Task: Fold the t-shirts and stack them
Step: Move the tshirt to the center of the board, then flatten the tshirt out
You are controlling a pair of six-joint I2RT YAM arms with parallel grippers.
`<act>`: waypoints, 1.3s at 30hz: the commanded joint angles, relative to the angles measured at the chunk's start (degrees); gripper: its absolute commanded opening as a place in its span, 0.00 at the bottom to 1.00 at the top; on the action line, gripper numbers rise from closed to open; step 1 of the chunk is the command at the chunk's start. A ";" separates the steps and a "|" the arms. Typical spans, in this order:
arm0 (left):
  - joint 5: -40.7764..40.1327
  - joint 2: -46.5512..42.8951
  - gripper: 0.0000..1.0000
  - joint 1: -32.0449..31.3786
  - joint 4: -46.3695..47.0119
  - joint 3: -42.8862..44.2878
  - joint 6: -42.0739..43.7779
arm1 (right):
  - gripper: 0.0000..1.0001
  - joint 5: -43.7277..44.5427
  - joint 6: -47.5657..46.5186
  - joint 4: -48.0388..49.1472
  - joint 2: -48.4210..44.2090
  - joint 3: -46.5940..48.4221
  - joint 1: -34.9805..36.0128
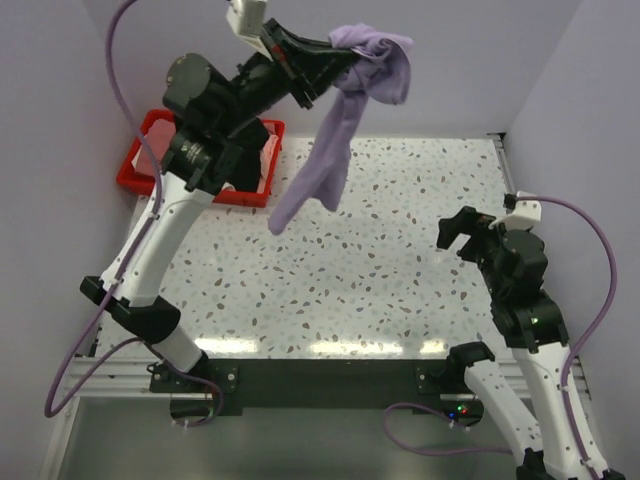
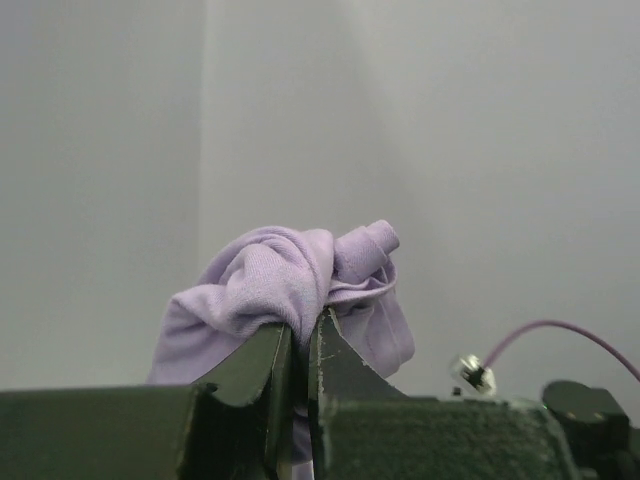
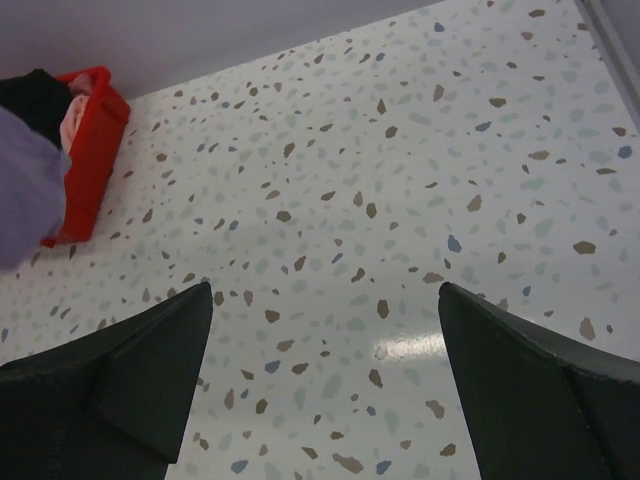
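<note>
Dangling t-shirt (image 1: pixel 335 140) overhead, left fingers (image 2: pixel 255 372) pinching close-up

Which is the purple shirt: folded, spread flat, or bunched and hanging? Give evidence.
Bunched and hanging. The left gripper pinches a crumpled wad of shirt; the rest dangles above the table.

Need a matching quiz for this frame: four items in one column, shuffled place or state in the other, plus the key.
Column 1
1. purple t-shirt
2. red bin
3. left end effector
4. right end effector

Column 2
A. open, above the table
B. at the table's far-left corner
C. dangling in the air
D. shut on the purple t-shirt

Pairs: 1-C, 2-B, 3-D, 4-A
</note>
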 commanded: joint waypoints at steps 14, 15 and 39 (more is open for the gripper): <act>-9.32 -15.14 0.06 -8.57 13.31 -51.93 -0.71 | 0.99 17.97 3.94 -7.00 5.08 -0.58 -0.13; -12.39 -18.64 0.12 -8.40 12.81 -61.30 -0.71 | 0.99 17.88 4.03 -7.35 5.61 -0.32 -0.13; -16.29 -17.97 1.00 -11.90 -8.37 -80.11 -7.91 | 0.99 11.90 10.45 -6.74 27.23 -2.60 -0.13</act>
